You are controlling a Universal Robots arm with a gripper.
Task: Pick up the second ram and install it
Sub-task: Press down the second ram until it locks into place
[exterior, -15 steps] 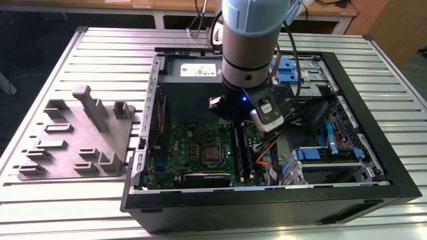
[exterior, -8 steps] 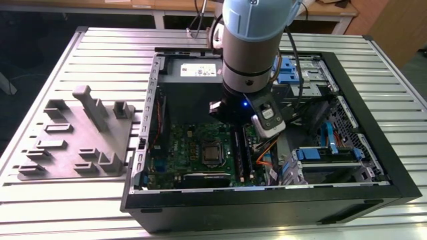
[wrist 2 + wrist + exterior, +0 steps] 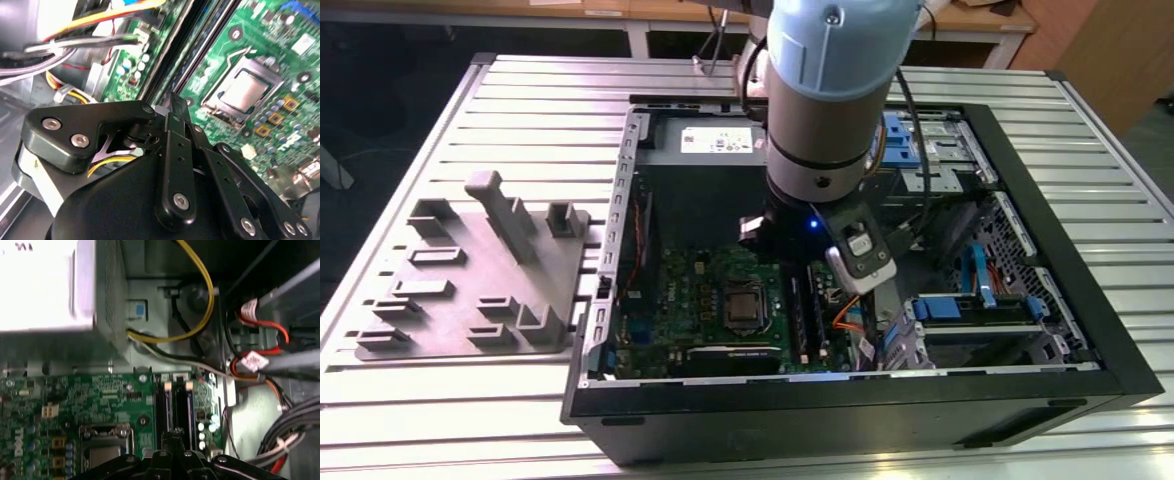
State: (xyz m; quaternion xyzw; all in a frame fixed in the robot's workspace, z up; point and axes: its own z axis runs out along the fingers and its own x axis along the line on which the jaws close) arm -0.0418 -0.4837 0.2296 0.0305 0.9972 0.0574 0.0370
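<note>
My gripper hangs inside the open computer case, low over the green motherboard. In both wrist views its fingertips are pressed together, gripper and gripper, and I see nothing between them. Just beyond the tips run two long dark memory slots side by side, each with a pale end clip. Thin dark blue strips seem to sit in them. I cannot tell which one is the second ram. The same slots lie right under the gripper in the exterior view.
The processor socket lies beside the slots. Yellow, red and black cables hang near the case wall, and a silver power supply stands past the board. A grey moulded tray rests outside the case at the exterior view's left.
</note>
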